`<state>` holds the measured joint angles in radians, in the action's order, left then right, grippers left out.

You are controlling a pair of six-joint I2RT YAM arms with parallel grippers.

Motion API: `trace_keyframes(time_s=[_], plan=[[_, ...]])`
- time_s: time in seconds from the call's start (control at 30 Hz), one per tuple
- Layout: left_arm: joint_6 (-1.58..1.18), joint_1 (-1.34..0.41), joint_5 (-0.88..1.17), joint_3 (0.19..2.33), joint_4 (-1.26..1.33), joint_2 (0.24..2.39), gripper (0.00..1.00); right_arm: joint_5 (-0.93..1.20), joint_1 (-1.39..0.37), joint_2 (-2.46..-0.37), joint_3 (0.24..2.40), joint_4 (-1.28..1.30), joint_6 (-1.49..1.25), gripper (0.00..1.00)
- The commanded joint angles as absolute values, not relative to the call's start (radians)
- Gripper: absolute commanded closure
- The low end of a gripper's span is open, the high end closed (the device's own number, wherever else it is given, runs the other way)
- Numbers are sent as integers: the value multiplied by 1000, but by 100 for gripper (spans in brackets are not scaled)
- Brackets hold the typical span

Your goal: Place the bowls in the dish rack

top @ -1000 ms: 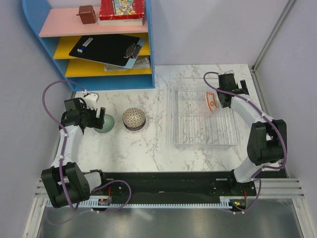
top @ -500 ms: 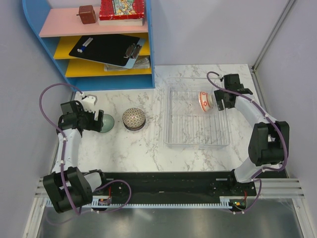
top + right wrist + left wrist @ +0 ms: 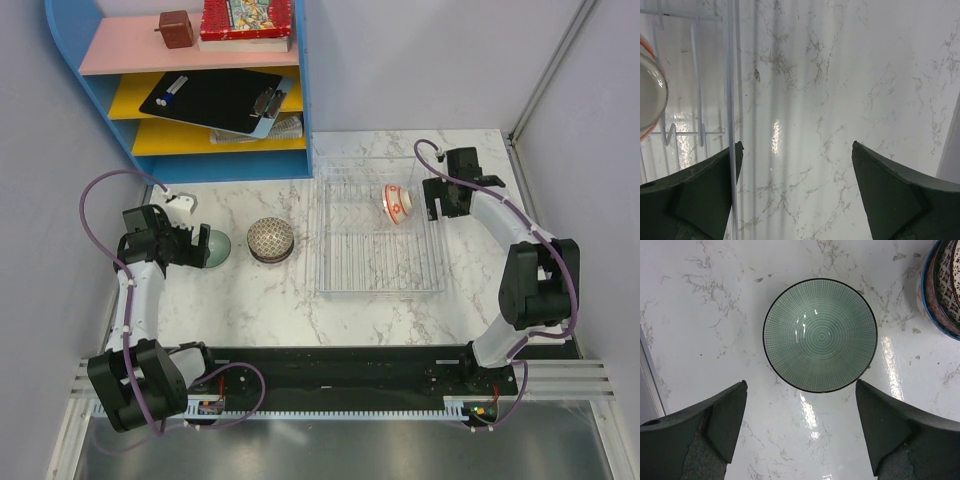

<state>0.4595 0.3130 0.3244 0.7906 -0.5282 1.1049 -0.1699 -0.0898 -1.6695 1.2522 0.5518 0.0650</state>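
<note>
Clear plastic dish rack [image 3: 380,272] sits centre-right on the marble desk [image 3: 270,300], further left than a second ago. An orange-and-white bowl [image 3: 396,203] stands on edge in the rack's upper slots and has shifted left with it. The right pincer [image 3: 437,200] straddles the rack's right wall, spread wide and empty. At the left of the frame, the left pincer [image 3: 194,247] gapes wide over the pale green bowl [image 3: 214,249], gripping nothing. A speckled bowl [image 3: 270,240] rests just right of the green one.
</note>
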Motion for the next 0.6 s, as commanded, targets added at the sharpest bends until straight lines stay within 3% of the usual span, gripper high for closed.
trace_keyframes(time_s=[0.0, 0.57], plan=[[483, 321, 357, 785, -528, 1085, 5, -274, -106, -1654, 1313, 541, 26, 3], [518, 328, 325, 747, -496, 1103, 5, -282, -173, -1580, 1459, 597, 58, 2]])
